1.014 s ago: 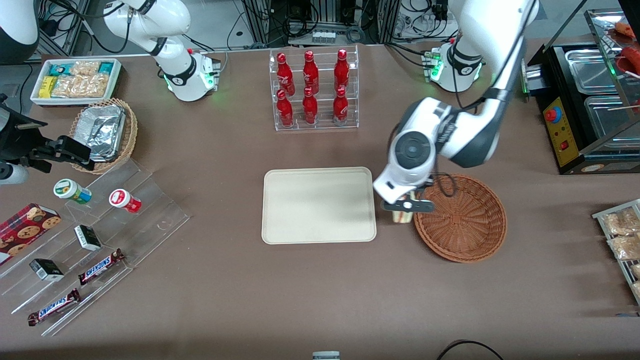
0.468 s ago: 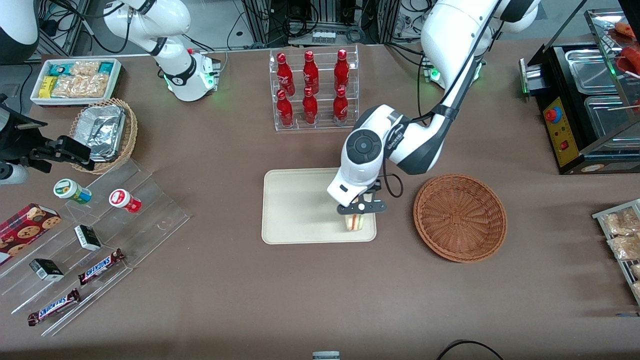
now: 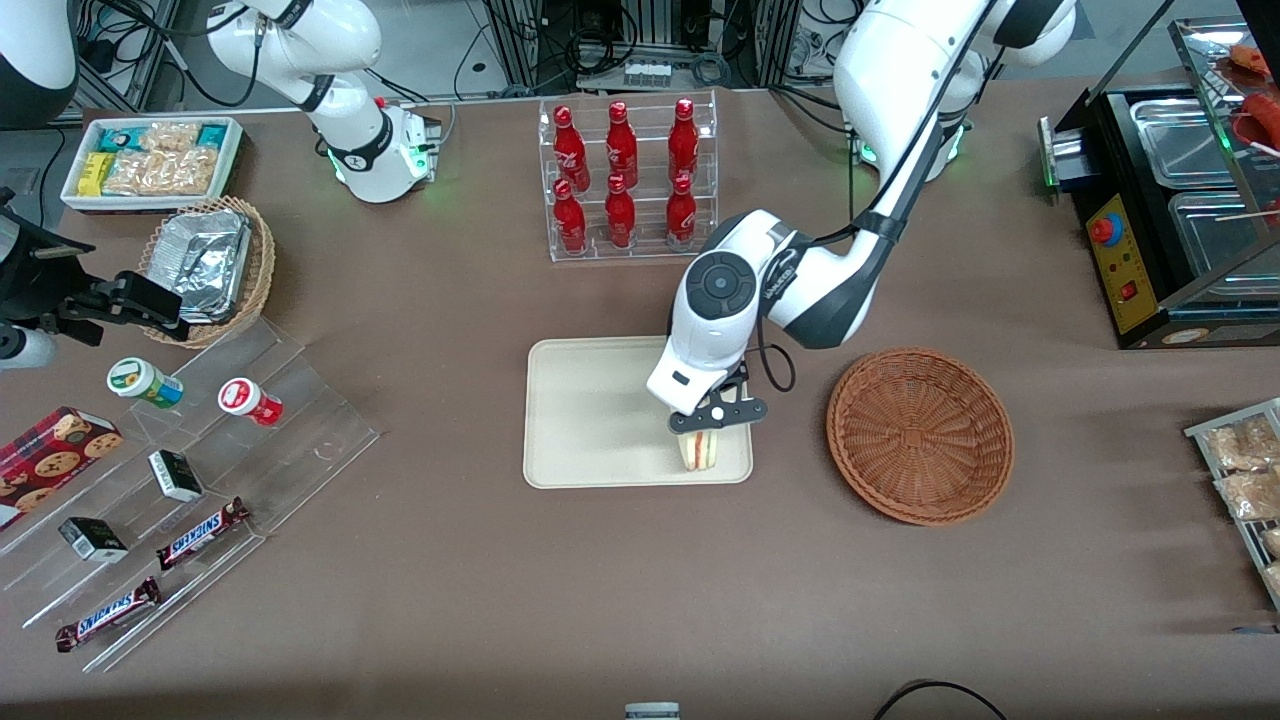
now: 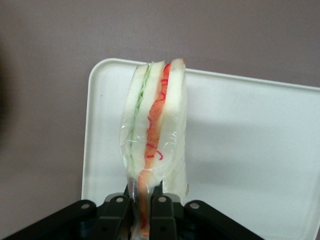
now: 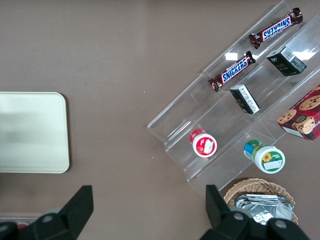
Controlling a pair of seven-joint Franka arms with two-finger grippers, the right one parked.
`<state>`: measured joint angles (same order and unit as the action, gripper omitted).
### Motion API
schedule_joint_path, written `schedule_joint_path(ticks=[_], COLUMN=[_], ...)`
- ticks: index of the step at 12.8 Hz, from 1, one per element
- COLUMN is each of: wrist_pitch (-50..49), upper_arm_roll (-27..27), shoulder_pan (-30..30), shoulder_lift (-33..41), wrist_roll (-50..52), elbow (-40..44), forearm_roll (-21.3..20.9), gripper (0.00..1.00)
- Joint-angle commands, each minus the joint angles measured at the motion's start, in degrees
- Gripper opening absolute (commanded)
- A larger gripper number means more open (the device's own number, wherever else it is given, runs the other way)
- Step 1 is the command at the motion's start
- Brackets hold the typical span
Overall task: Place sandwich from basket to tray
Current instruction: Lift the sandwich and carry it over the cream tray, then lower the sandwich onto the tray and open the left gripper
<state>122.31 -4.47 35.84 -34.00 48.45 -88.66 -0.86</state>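
My left gripper (image 3: 712,420) is shut on the sandwich (image 3: 700,451), a wrapped wedge of pale bread with red and green layers. It hangs upright over the cream tray (image 3: 590,420), at the tray's corner nearest the basket and the front camera. In the left wrist view the sandwich (image 4: 155,130) sticks out from between the black fingers (image 4: 116,212) of the gripper (image 4: 142,207), with the tray (image 4: 250,150) under it. The reddish-brown woven basket (image 3: 920,434) sits empty beside the tray, toward the working arm's end.
A clear rack of red bottles (image 3: 625,180) stands farther from the camera than the tray. A clear stepped display (image 3: 200,480) with candy bars and small boxes lies toward the parked arm's end, by a tan basket of foil containers (image 3: 210,262). A black food warmer (image 3: 1170,200) stands toward the working arm's end.
My gripper carried the sandwich from the basket's edge sideways to over the tray. In the last half second it shifted only slightly and came a little lower.
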Motion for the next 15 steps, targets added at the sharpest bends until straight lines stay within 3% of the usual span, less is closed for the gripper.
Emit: schedule_joint_path(ticks=[1,9,15], wrist_pitch=[0.2,-7.3,-7.4], upper_arm_roll=[0.8,0.8,0.8], shoulder_pan=[1.7,4.3,4.4], shoulder_lift=[-2.6,-4.5,-4.8], wrist_roll=[0.5,-4.6,-4.7], elbow=[1.4,1.8,1.8], forearm_roll=[-1.9,-4.1,-4.0], gripper=[0.00,0.00,0.00])
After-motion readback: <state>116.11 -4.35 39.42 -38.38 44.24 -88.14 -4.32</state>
